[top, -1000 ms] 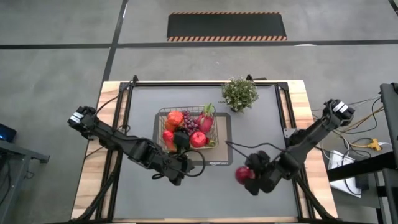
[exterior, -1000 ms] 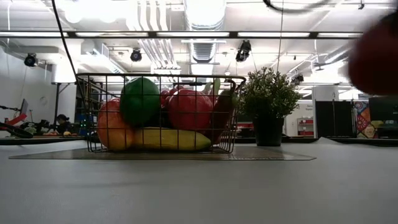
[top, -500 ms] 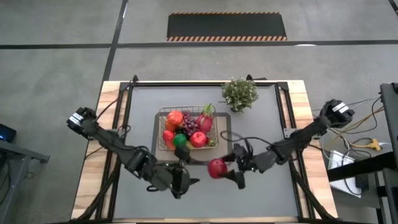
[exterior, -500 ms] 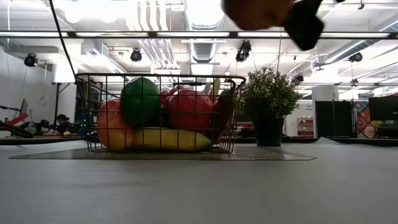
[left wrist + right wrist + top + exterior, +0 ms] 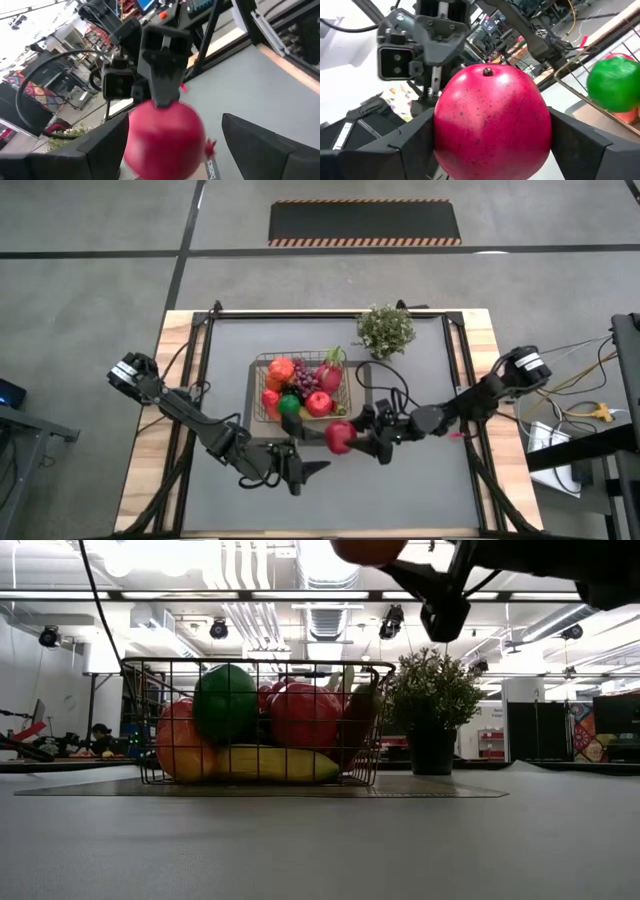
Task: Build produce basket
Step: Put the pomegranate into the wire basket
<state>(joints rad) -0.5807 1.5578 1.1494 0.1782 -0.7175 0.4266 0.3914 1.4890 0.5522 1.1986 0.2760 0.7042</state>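
Note:
The wire basket (image 5: 304, 388) sits on a dark mat and holds an orange, a green lime (image 5: 289, 405), grapes, dragon fruit and other red fruits; in the low view, the basket (image 5: 258, 723) also shows a banana at the bottom. My right gripper (image 5: 347, 438) is shut on a red apple (image 5: 338, 437), just off the basket's near right corner and raised above the table. That apple fills the right wrist view (image 5: 492, 120) and shows at the top of the low view (image 5: 370, 548). My left gripper (image 5: 308, 470) is open, nearer the table's near edge, facing the apple (image 5: 165, 140). My right gripper pinches the red apple between its two fingers, one finger (image 5: 402, 150) on each side of its round body (image 5: 445, 135). The fingers come level from the table's right. The apple is lifted clear, with its stem end (image 5: 487, 72) showing between the fingers.
A green potted plant (image 5: 386, 330) stands at the far side, right of the basket. The flat dark mat with white lettering (image 5: 360, 442) lies under the basket. Bare grey tabletop lies to the near side and right; wooden borders (image 5: 490, 380) and dark frame rails run along the edges.
My right gripper has carried the red apple from the table's near right part leftward toward the basket, rising clear of the table and stretching out level. My left gripper has drifted slightly toward the near edge and right.

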